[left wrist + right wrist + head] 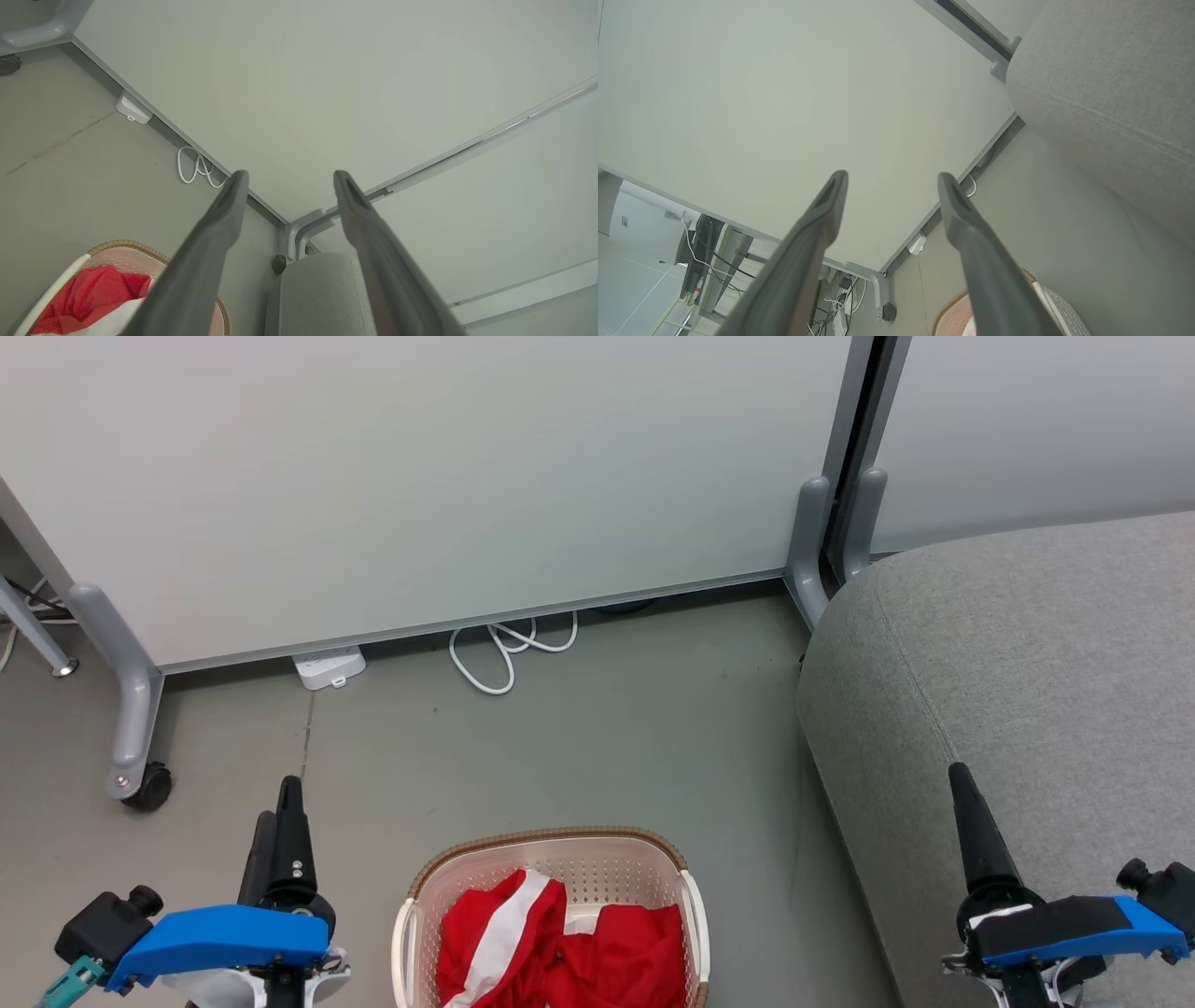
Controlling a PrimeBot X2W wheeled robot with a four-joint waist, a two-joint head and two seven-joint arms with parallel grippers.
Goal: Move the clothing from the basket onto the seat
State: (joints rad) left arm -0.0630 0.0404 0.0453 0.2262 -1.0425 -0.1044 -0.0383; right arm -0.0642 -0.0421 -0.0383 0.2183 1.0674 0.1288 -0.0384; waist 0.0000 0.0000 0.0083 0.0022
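Grey floor (pixel 579 737). Cream perforated plastic basket (pixel 551 838), brown rim, at 6, btm cropped; red clothing (pixel 616 952) w/ white stripe inside. Light grey fabric seat (pixel 1027 663) at 3, cut off. White cable (pixel 495 658) at 12. Fingers spread, empty: left gripper (pixel 289 177), right gripper (pixel 892 176).

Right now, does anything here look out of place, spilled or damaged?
Nothing stands out. The clothing lies crumpled inside the upright basket. A white cable lies looped on the floor by the partition.
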